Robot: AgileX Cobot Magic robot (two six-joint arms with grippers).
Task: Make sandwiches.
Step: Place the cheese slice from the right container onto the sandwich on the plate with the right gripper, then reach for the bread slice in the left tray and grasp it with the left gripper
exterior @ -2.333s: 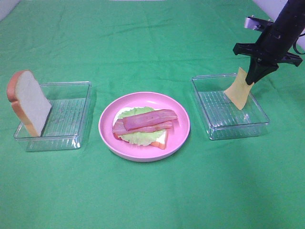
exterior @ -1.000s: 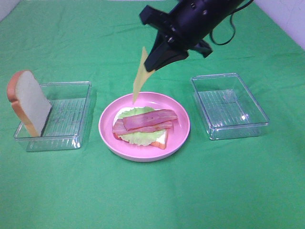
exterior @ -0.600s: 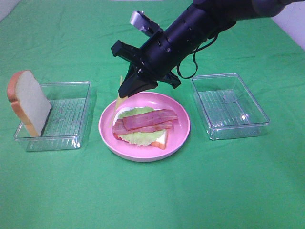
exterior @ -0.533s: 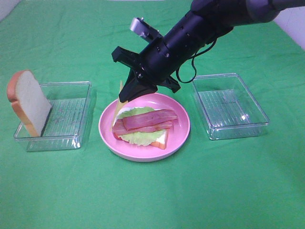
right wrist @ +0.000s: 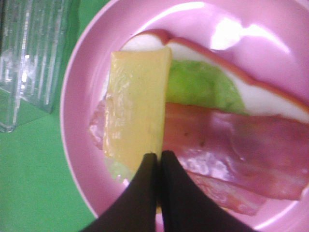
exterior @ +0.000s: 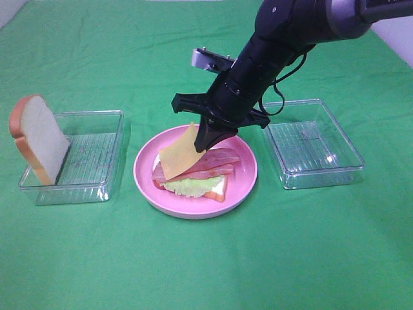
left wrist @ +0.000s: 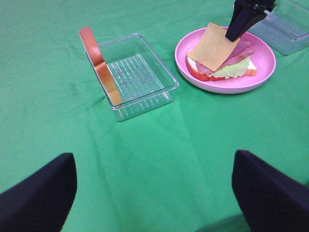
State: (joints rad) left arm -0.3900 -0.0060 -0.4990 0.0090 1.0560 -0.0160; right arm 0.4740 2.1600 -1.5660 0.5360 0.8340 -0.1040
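Item: green cloth [exterior: 206, 271], covering the whole work surface before you; faint creases cross it toward 12 o'clock.
Item: pale grey-white strip [exterior: 399, 40] at your 2 o'clock corner, past the cloth's edge.
Item: smaller pale wedge [exterior: 6, 11] at 10 o'clock, likewise past the edge.
Light: bright and even; shadows on the cloth fall soft and short.

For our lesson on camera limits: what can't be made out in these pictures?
Left end effector: left wrist view's edge cuts off all but two dark fingertips.
Cheese, gripped corner: right wrist view, behind right end effector.
Bottom bread: high view, mostly under lettuce.
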